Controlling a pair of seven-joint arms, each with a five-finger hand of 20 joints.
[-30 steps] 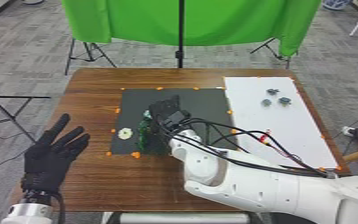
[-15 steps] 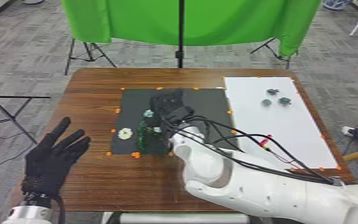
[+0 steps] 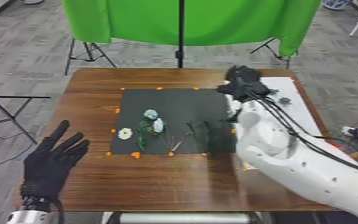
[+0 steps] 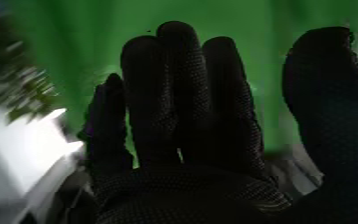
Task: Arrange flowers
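Note:
On the dark mat in the head view lie a white flower, a pale blue bloom, a whitish bloom and green leaves. Thin stems extend toward the mat's near edge. My right hand is over the boundary between the mat and the white board, near the bluish-green pieces. In the right wrist view the right hand has straight fingers and its thumb spread apart, holding nothing. The left hand is open at the table's left side, apart from the flowers.
A white board on the right carries small bluish-green pieces, partly behind the right hand. Orange markers line the mat. A green cloth hangs beyond the brown table.
My right hand has moved from over the mat's flowers to the right and farther back, uncovering the blooms and stems. The left hand has stayed in place.

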